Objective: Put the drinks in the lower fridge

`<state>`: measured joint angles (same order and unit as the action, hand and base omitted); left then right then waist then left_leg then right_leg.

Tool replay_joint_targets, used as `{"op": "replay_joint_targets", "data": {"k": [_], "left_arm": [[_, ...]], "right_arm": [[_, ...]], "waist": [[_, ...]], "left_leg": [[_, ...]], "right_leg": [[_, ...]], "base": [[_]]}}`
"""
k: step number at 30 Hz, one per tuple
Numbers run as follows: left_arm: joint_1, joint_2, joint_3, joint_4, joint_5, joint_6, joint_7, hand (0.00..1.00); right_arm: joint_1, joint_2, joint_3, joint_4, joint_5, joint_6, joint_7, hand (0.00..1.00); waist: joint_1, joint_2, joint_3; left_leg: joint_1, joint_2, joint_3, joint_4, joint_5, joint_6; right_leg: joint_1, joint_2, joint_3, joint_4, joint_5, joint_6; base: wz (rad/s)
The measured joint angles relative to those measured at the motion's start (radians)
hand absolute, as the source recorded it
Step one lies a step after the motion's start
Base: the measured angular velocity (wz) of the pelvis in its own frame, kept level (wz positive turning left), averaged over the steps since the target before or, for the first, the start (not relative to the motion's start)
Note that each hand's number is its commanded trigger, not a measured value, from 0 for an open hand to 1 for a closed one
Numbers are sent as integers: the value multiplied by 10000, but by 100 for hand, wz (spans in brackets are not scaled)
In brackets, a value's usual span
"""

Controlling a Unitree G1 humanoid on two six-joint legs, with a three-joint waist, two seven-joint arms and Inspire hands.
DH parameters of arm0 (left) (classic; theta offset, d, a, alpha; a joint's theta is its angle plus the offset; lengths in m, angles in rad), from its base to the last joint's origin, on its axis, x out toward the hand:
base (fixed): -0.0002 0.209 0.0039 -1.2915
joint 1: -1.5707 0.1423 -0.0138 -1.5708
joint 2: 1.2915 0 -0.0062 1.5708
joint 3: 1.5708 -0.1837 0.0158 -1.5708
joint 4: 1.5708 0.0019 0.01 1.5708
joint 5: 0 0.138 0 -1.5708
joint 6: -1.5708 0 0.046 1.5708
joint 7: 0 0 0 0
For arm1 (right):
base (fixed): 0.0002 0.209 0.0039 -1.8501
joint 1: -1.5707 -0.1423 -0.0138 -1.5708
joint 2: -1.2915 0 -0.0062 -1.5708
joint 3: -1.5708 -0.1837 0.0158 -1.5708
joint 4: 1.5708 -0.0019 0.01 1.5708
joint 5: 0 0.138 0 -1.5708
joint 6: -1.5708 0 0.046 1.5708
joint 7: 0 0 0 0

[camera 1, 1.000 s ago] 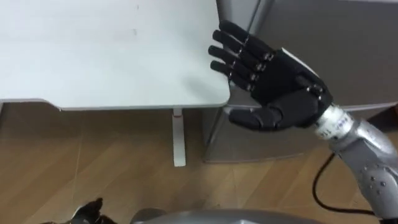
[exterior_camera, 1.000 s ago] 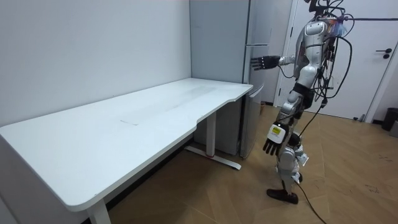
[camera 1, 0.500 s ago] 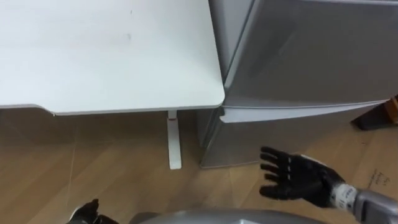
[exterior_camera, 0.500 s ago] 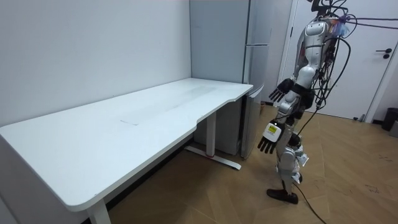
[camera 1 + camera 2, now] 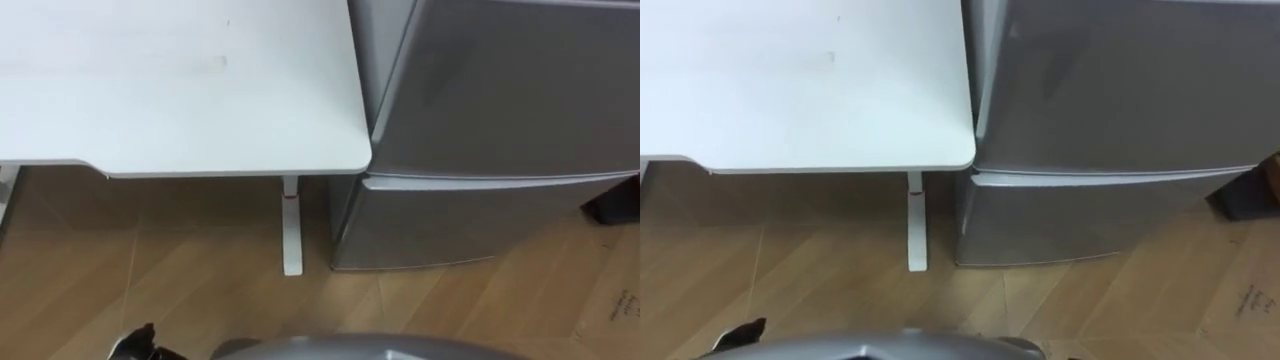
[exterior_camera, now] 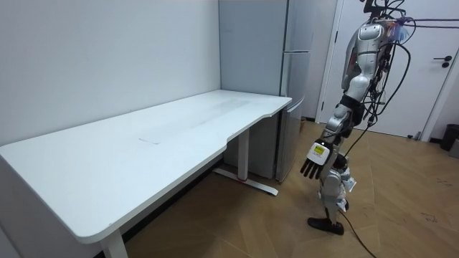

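A grey fridge stands right before me, its upper door (image 5: pixel 500 90) and lower door (image 5: pixel 470 220) both shut. I see no drinks on the white desk (image 5: pixel 180 90) or on the floor. In the room view I stand upright facing the fridge (image 6: pixel 287 86), at the desk's end. My left hand (image 6: pixel 313 159) hangs at my side with its fingers straight and holds nothing. A dark bit of it shows at the bottom edge of the left eye view (image 5: pixel 140 342).
The desk's rounded corner almost touches the fridge's left side, and its white leg (image 5: pixel 291 225) stands beside the lower door. Wooden floor lies before the fridge. A dark object (image 5: pixel 618 205) sits on the floor right of the fridge. A white room door (image 6: pixel 437 72) is behind me.
My right hand, raised open before the upper fridge door, has dropped down past the lower door and out of the eye views. The left hand has stayed hanging.
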<state>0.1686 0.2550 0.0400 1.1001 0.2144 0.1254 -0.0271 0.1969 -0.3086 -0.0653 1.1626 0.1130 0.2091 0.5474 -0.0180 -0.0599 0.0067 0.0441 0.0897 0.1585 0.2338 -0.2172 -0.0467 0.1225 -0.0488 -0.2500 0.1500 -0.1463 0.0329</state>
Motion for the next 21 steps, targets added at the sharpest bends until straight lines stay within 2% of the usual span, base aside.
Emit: {"op": "replay_joint_targets", "data": {"k": [4,8,11,14,18,20,21], "left_arm": [[18,-143,-63,115,297,-10,173,0],[122,-229,4,139,444,-21,254,0],[120,-247,32,85,533,-20,253,0],[62,-292,367,50,621,-17,256,0],[-35,-347,404,15,629,76,466,0],[-34,-439,366,15,625,84,465,0],[-17,-508,355,16,626,124,464,0]], "right_arm": [[-173,65,43,43,22,-7,-774,0],[-168,112,17,45,-192,-100,-932,0],[-197,130,8,69,-485,-225,-1037,0],[-216,165,-1,125,-736,-338,-1092,0],[-223,294,10,367,-874,-361,-1316,0],[-272,395,15,485,-904,-323,-1920,0],[-398,545,9,695,-1047,-292,-2564,0]], "waist": [[-25,15,23],[-37,98,-30],[-32,93,-30],[-30,56,-27],[-37,-40,8],[-30,-42,14],[-49,-8,10]], "left_leg": [[-28,-42,-75,64,10,-13],[25,-44,-98,48,21,-30],[24,-65,-103,56,22,-29],[12,-116,-179,25,22,-29],[23,-148,-223,18,16,-34],[-2,-161,-250,16,11,-35],[-10,-170,-264,15,9,-33]], "right_leg": [[10,-15,-8,-88,-183,-50],[74,-10,-22,-123,-240,-52],[66,-22,-5,-131,-246,-45],[94,-60,-14,-129,-310,-13],[189,-77,-31,-165,-373,13],[192,-84,-42,-165,-386,23],[192,-88,-46,-165,-405,28]], "base": [[6],[1],[0],[7],[5],[4],[5]]}}
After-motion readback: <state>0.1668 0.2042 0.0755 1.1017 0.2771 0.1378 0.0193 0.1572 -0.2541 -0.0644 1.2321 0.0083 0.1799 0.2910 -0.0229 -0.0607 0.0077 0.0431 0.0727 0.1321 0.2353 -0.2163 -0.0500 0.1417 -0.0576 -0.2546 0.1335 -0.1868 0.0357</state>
